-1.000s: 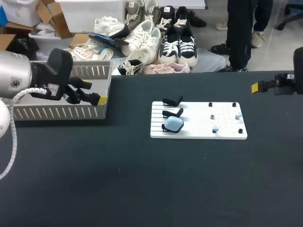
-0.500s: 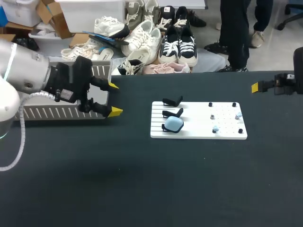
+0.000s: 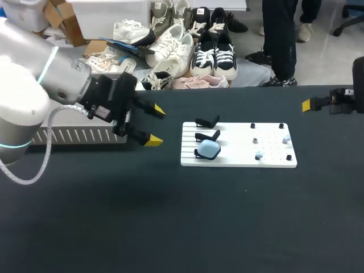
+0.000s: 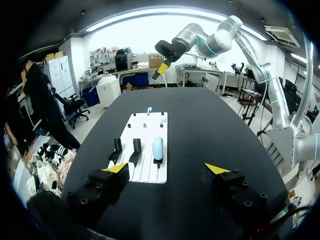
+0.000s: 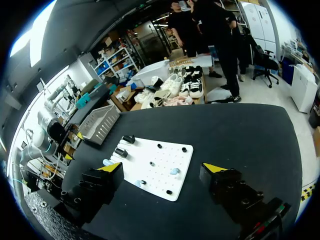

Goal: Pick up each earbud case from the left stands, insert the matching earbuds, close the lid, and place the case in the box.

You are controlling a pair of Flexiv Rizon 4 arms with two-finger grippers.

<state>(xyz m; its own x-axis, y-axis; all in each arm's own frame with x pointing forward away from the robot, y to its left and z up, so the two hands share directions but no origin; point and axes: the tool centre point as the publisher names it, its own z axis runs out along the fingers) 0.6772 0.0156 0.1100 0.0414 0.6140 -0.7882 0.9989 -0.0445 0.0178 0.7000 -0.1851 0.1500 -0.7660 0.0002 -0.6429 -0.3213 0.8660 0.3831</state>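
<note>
Looking across a matte black tabletop from its near edge and meeting first a white rectangular board lying flat, a little right of the middle. Finding at the board's left end three black stands in a row running away from the near edge, on a strip of grooves. Seeing a light blue rounded earbud case sitting in the nearest stand. Noting on the board's right half two small pale blue pieces among small black pegs, all too small to make out further. Coming next to the left tool, hanging above the tabletop just beside the board's left end, yellow tips spread wide and pointing toward the stands, released and gripping nothing. Seeing from its own wrist the board and the case lying straight ahead of the spread fingers. Passing behind that arm to a grey slotted box standing at the tabletop's far left. Ending at the far right edge with the right tool, well apart from the board, likewise released, nothing between its fingers.
</note>
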